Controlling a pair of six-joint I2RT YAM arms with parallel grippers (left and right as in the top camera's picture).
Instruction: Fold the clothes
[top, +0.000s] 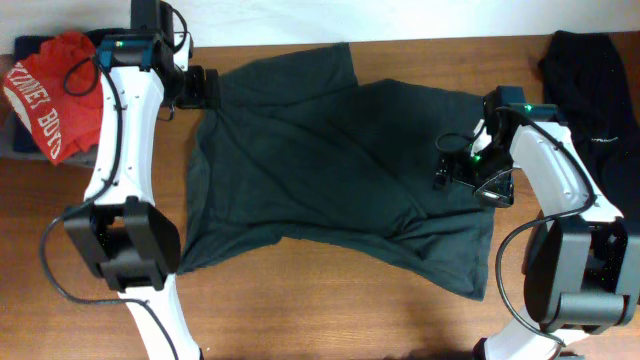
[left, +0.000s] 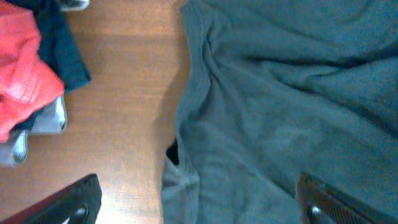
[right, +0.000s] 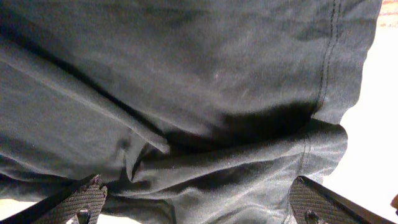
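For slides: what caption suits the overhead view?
Left claw and right claw, both open, over a dark grey-green cloth T-shirt spread on the wooden table.

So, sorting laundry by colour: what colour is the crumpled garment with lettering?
The garment is red, its lettering white; clearest overhead.

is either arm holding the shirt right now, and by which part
Nothing is held. The left gripper hangs open over one edge of the dark green T-shirt, and the right gripper is open over the opposite side; neither pinches cloth.
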